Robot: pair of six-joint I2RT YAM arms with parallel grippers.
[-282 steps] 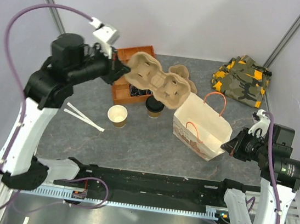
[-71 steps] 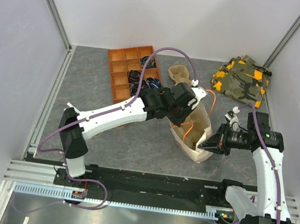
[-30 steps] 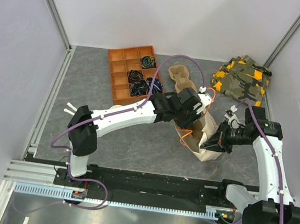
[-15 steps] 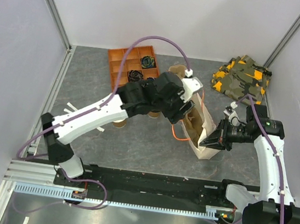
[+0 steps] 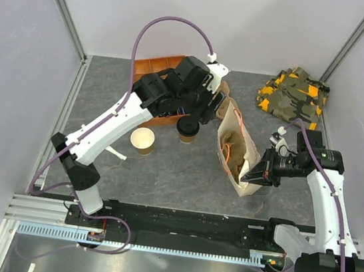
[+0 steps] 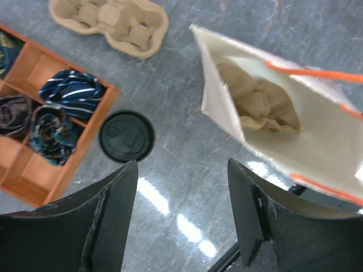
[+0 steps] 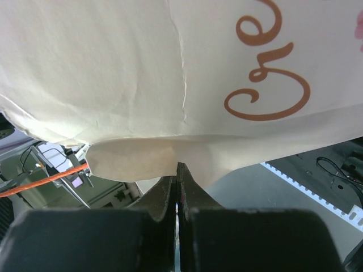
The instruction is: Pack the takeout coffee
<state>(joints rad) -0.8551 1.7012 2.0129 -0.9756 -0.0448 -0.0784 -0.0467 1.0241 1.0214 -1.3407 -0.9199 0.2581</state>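
Note:
The takeout coffee, a tan cup with a black lid, stands on the table between the orange tray and the paper bag. My left gripper hangs open and empty high above the bare table, with the coffee to its left and the bag to its right. A pulp cup carrier lies inside the bag. My right gripper is shut on the bag's top rim. In the top view the right gripper sits at the bag's near right corner.
A lidless tan cup stands near left of the coffee. A second pulp carrier lies behind it. The orange divided tray holds rolled ties. A camouflage cloth lies at the back right and white sticks at the left.
My left arm has pulled up and back out of the bag toward the back left, its jaws widening, leaving the carrier inside. The right gripper keeps its pinch on the bag.

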